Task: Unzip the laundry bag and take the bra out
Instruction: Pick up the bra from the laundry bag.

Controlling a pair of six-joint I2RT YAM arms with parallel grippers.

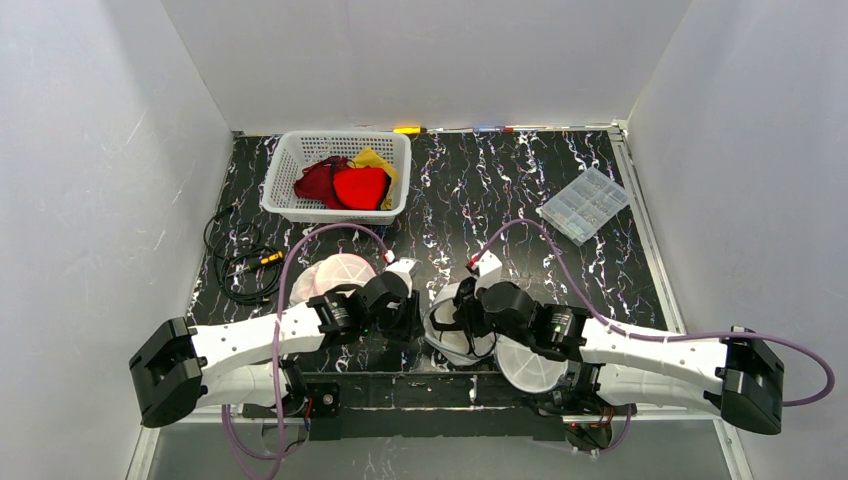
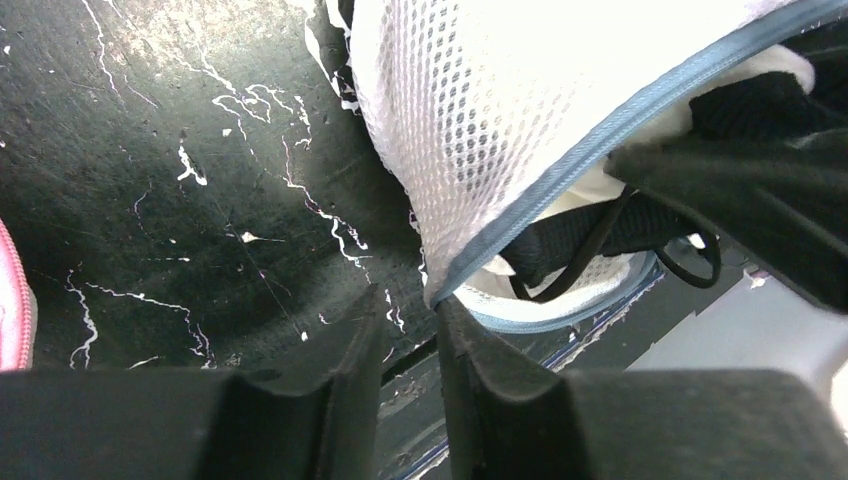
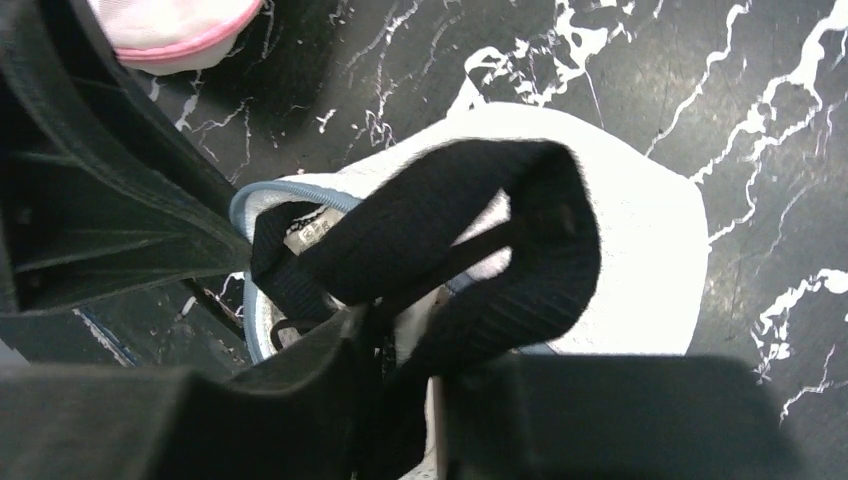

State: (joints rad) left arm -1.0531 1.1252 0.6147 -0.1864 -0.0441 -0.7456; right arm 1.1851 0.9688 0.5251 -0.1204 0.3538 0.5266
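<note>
The white mesh laundry bag (image 1: 452,346) with blue zip trim lies open at the near middle of the table. In the left wrist view the bag (image 2: 480,110) stretches up from my left gripper (image 2: 410,300), whose nearly closed jaws are closing on its blue-trimmed corner. The black bra (image 3: 470,230) comes out of the bag's (image 3: 640,260) opening. My right gripper (image 3: 405,350) is opening around its wide black band, which loops up from between the fingers. In the top view the left gripper (image 1: 408,305) and right gripper (image 1: 460,315) sit close together over the bag.
A white basket (image 1: 300,145) holding red and yellow clothes stands at the back left. A pink-trimmed mesh bag (image 1: 340,272) lies left of the grippers. Another white round bag (image 1: 530,365) lies under the right arm. A clear plastic box (image 1: 583,205) is at the right, black cables (image 1: 240,262) at the left.
</note>
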